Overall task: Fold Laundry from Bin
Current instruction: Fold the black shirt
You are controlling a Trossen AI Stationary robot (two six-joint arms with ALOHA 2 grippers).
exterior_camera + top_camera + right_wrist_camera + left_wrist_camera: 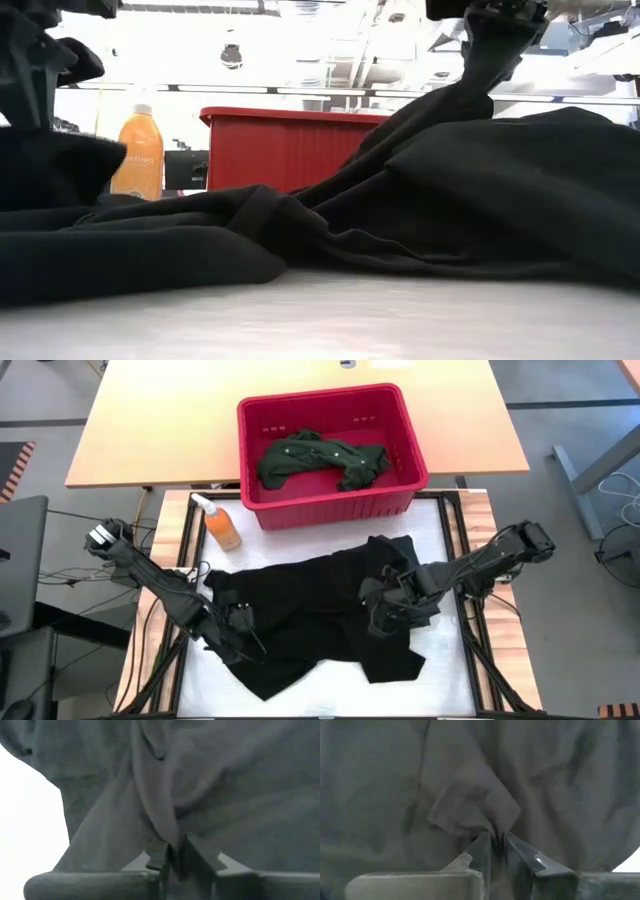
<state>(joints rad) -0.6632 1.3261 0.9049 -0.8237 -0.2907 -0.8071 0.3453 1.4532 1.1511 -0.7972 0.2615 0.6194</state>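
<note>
1. Black garment (470, 210) is lying closest to the low cam, rumpled across the white table mat (330, 705), filling the near half of the table.
2. L gripper (496, 842) is pinching a small fold of that garment betw nearly closed fingers, at approx 7 o'clock of the table in the high view.
3. R gripper (172, 851) is pinching a ridge of the same cloth, jaws narrow, at approx 4 o'clock.
4. Red bin (330, 505) is sitting at 12 o'clock, w/ the dark green buttoned shirt (320, 458) still inside.
5. Orange bottle (222, 525) is standing at approx 10 o'clock, just beside the bin.
6. Risks, my read: both pinches are looking thin, so cloth could be slipping out on a lift; uneven pulling could be bunching the garment; a wide L sweep could be tipping the bottle.
</note>
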